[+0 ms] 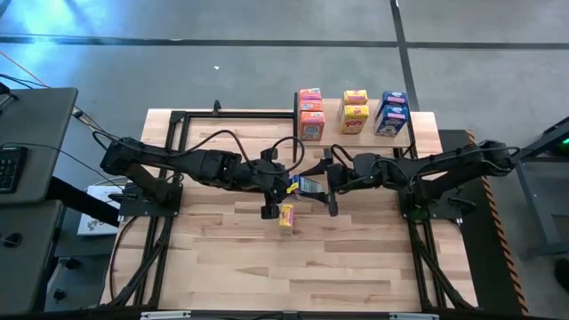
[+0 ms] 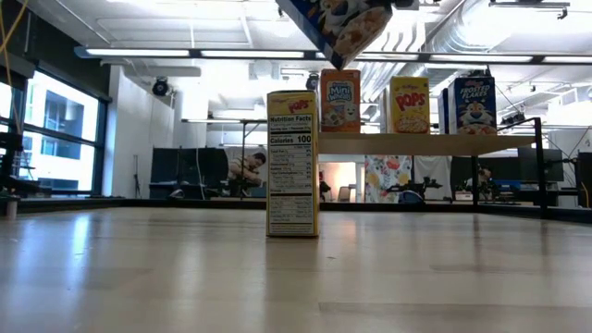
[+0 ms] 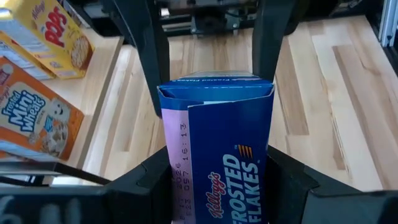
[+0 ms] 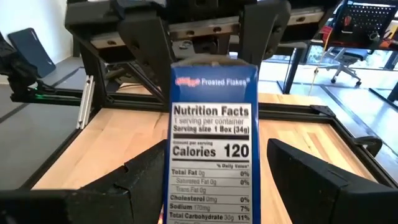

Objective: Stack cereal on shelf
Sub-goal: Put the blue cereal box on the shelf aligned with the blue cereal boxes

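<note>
Shows two dark arms meeting tip to tip over the middle of a table point(image 1: 222, 258), seen from above. Finds the left claw point(image 1: 294, 184) clenched on a blue box point(image 1: 308, 186), fingers pressed to its two broad faces, holding it in the air clear of the wood. Places the right claw point(image 1: 325, 182) directly opposite, facing the left one, released: fingers point(image 4: 140, 180) spread to either side of the same box's far end, with a gap showing on each side in the right wrist view. Reads "Frosted Flakes" on one narrow side of the box and a nutrition panel on the other. From table height, catches only the tilted lower end of that box, hanging at the top edge.

Puts a yellow box point(image 1: 286, 216) just below and near the left claw, standing upright on the table, untouched by either claw.

Sets the shelf point(image 1: 418, 138) well beyond both claws, at the table's far edge. Carries three rows there: orange-pink boxes point(image 1: 310, 116), yellow boxes point(image 1: 355, 111) and blue boxes point(image 1: 391, 114), all upright.
</note>
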Action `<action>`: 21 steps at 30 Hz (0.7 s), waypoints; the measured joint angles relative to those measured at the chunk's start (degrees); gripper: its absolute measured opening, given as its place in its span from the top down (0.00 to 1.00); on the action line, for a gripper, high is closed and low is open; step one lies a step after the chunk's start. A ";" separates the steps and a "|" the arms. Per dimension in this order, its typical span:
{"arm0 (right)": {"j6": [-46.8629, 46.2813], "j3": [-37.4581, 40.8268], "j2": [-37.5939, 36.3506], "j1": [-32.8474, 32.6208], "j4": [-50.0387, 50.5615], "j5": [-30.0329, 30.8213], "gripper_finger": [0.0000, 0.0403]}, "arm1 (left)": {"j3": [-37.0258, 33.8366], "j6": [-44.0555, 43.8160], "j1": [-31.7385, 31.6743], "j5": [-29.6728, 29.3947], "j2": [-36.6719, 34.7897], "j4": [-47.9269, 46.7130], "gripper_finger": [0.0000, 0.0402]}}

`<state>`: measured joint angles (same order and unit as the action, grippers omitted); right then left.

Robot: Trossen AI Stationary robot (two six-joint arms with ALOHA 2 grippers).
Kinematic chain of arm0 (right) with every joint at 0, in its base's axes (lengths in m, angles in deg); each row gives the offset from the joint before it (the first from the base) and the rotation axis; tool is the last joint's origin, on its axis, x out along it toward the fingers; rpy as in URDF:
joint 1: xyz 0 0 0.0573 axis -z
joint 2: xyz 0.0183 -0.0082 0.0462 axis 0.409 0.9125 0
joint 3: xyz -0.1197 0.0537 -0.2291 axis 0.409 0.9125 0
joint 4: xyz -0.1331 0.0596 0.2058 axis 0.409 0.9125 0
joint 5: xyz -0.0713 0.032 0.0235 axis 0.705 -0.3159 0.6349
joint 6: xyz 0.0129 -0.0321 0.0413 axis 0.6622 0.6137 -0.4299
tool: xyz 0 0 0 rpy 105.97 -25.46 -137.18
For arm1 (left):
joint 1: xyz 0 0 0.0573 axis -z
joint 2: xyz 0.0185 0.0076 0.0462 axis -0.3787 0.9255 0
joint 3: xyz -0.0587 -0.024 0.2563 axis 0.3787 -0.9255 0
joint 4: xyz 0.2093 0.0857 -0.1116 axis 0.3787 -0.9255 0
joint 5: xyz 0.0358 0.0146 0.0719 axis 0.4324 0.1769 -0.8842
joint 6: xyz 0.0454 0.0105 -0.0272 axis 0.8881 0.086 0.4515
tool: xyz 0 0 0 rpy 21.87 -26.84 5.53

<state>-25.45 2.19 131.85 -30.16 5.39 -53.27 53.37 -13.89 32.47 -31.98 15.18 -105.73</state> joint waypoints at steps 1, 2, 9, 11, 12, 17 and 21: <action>-0.02 0.00 0.00 0.00 -0.02 0.00 0.36 | -0.01 0.02 0.00 0.00 0.00 0.40 0.57; -0.26 0.00 0.00 0.00 -0.04 0.00 0.36 | 0.00 0.02 0.00 -0.02 0.00 0.65 0.57; -1.81 0.00 0.00 0.00 0.41 -0.63 0.42 | -0.02 0.02 -0.13 0.00 0.00 0.53 0.57; -2.10 0.00 0.00 0.00 0.72 -0.67 0.45 | 0.00 0.02 -0.13 -0.02 0.00 0.53 0.57; -2.49 0.00 0.00 0.00 0.72 -0.81 0.46 | -0.01 0.02 -0.13 -0.02 0.00 0.53 0.57; -3.26 0.00 -0.02 0.00 0.70 -0.94 0.53 | 0.00 0.02 -0.13 0.02 0.00 0.50 0.57; -3.19 0.00 -0.02 0.00 0.63 -1.97 0.56 | -0.01 -0.02 -0.13 0.04 0.00 0.41 0.57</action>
<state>-28.64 2.19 131.83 -30.16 6.03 -55.24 53.36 -13.91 32.34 -31.93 15.18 -105.32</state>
